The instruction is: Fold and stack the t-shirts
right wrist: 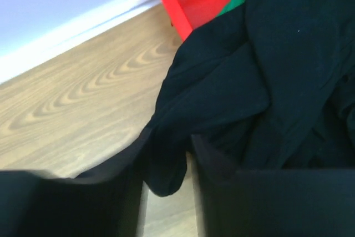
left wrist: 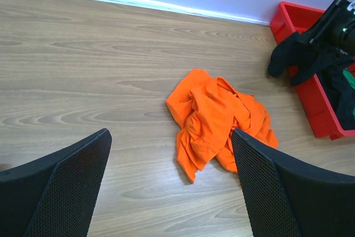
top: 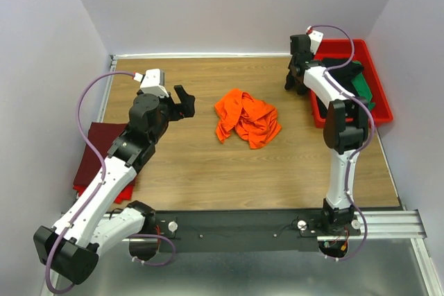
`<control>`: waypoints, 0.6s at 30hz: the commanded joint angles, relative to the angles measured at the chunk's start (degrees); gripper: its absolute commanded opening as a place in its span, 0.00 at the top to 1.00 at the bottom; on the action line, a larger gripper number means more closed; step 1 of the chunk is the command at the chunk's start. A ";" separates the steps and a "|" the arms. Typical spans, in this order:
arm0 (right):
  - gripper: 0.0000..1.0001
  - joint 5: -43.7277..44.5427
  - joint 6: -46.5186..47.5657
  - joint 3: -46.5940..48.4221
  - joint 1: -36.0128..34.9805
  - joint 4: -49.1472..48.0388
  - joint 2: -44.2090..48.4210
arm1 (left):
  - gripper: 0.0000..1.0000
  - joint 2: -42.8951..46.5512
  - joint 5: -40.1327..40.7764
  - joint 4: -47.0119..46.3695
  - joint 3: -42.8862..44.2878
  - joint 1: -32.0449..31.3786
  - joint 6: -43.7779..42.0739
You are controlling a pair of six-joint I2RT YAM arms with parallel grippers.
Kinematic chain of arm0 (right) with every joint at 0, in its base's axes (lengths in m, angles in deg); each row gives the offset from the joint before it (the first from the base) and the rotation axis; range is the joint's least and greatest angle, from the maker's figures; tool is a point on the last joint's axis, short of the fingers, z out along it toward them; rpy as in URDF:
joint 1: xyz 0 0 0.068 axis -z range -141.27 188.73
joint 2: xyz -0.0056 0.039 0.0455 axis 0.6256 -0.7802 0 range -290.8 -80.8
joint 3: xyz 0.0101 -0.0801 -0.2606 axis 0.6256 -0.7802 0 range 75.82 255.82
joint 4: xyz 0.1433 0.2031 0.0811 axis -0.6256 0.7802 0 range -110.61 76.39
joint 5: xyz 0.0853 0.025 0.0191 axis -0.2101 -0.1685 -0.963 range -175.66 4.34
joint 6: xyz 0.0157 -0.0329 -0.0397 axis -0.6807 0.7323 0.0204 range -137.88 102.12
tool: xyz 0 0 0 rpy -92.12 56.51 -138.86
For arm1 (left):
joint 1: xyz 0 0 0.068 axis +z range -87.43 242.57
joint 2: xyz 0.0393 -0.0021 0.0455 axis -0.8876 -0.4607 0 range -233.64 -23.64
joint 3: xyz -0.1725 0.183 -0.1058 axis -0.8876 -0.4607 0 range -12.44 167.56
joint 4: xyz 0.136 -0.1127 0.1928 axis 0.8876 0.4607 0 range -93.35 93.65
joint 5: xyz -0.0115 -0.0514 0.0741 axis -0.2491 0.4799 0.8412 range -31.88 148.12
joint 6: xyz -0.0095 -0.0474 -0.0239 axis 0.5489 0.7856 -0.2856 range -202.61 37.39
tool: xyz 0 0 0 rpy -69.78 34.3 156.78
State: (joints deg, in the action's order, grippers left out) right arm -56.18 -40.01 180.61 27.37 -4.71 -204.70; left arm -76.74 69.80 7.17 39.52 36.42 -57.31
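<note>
A crumpled bright orange t-shirt (top: 246, 117) (left wrist: 219, 123) lies mid-table. My left gripper (top: 186, 100) (left wrist: 171, 137) hovers left of it, open and holding nothing. My right gripper (top: 298, 81) (right wrist: 169, 154) is at the left wall of the red tray (top: 374, 112), jaws closed around a fold of the black t-shirt (right wrist: 266, 70) (left wrist: 288, 54), which spills over the tray's edge. A green t-shirt (top: 364, 91) (right wrist: 236, 1) lies under the black one in the tray. A maroon t-shirt (top: 100, 143) lies flat at the table's left edge, partly hidden by my left arm.
The red tray (left wrist: 310, 104) stands at the table's far right against the back wall. A red cloth edge (top: 121, 195) shows under the maroon shirt. Bare wood lies between the orange shirt and both arms' bases.
</note>
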 commanded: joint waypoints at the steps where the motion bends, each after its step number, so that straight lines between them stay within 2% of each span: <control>1: 0.69 3.13 0.42 1.91 1.07 0.18 -2.67 | 0.04 -0.51 -1.58 -0.41 0.77 0.49 -0.78; 2: 0.80 3.22 0.42 1.99 1.25 0.18 -2.67 | 0.04 -0.60 -1.75 -0.42 0.77 0.49 -0.69; 5: 1.00 2.87 0.42 2.26 3.09 0.45 -2.14 | 0.03 -0.77 -1.93 -0.50 0.86 0.58 -0.78; 18: 0.99 2.78 -1.95 0.94 15.92 2.29 5.15 | 0.04 -1.30 -2.72 -0.77 0.86 0.93 -1.39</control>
State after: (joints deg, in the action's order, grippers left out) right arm -55.53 -40.54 182.21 39.87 -3.77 -203.73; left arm -77.81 68.47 7.11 39.52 36.81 -57.74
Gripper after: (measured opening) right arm 0.008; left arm 0.965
